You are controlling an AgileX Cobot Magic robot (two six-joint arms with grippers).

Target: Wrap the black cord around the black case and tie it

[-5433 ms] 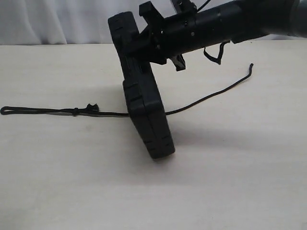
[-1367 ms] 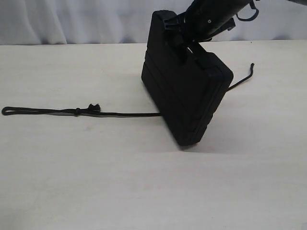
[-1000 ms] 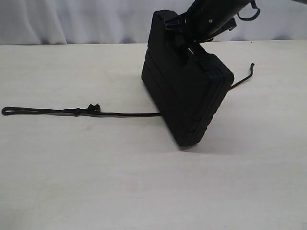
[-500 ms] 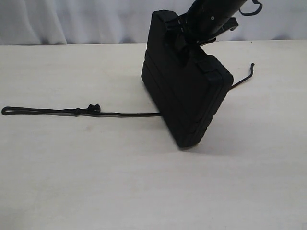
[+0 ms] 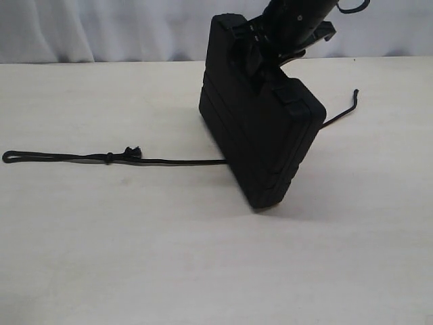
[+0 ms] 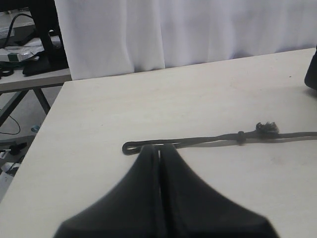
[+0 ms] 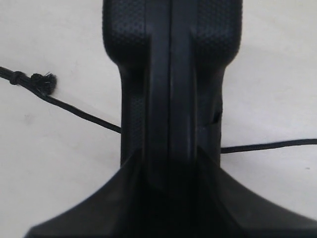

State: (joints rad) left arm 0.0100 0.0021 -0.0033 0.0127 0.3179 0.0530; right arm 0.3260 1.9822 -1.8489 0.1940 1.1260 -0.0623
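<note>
Middle of the black cord (image 5: pixel 169 161) vanishes behind the black case (image 5: pixel 260 135) at frame centre. Right arm (image 5: pixel 298 17) gets chopped by the top edge, and its fingers (image 7: pixel 89 213) are just dark blur up close.

Soft, even, fairly bright light falls on the pale table (image 5: pixel 101 257) with no glare. The black case (image 5: pixel 260 135) casts only a faint, soft-edged shadow toward the frame's right, and its surface shows almost no detail. In the left wrist view the left gripper (image 6: pixel 159 151) is a blurred dark mass at bottom centre. The bottom of the right wrist view is also out of focus — the case's grain is sharper above.
</note>
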